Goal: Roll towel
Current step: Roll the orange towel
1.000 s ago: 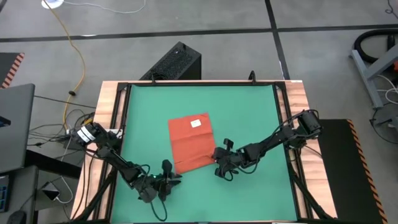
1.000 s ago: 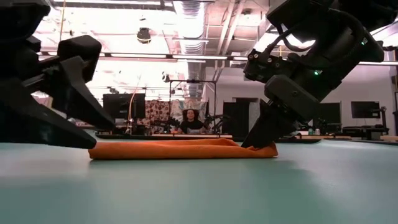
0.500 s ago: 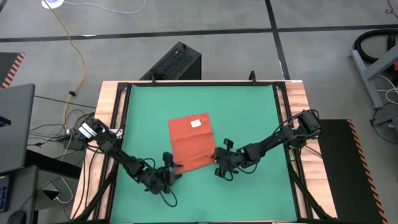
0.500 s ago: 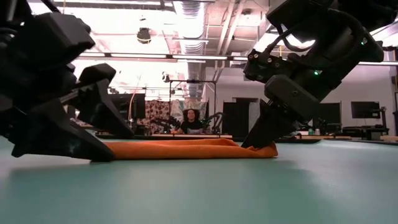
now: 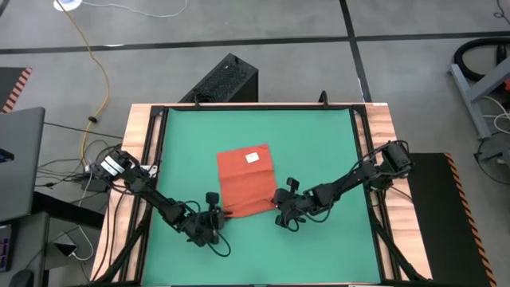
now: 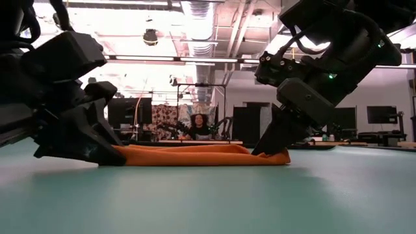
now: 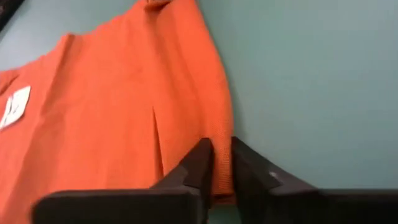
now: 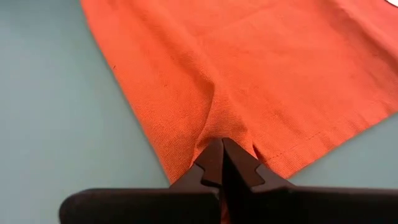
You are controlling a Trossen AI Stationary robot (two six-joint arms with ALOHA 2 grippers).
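Observation:
The orange-red towel (image 5: 245,185) lies flat on the green mat (image 5: 319,151), its white tag (image 5: 253,158) on the far part. At the towel's near left corner my left gripper (image 5: 217,214) is shut on the cloth. At the near right corner my right gripper (image 5: 280,209) is also shut on the cloth. In the low view both grippers, left (image 6: 117,155) and right (image 6: 273,151), sit low at the two ends of the towel (image 6: 195,155). My left gripper pinches the towel's left side edge (image 7: 222,177) close to the near corner, between its two fingers. The fingers (image 7: 202,160) slant down from the table's near left. The cloth still rests on the mat. My right gripper pinches the towel's near edge at the right corner (image 8: 214,127) between its two fingers. The fingers (image 8: 211,155) slant down from the near right. The cloth puckers into a small ridge in front of the fingertips, and the rest lies flat on the mat.
A black frame (image 5: 143,143) borders the mat. A black box (image 5: 227,80) stands beyond the far edge. Bare green mat lies on all sides of the towel. A person (image 6: 198,123) sits far off in the room behind.
My left gripper has moved toward the table's far side and down to the towel's near left corner, rolling its wrist. Its partly open fingers have shut on the cloth's edge. The towel itself has stayed in place.

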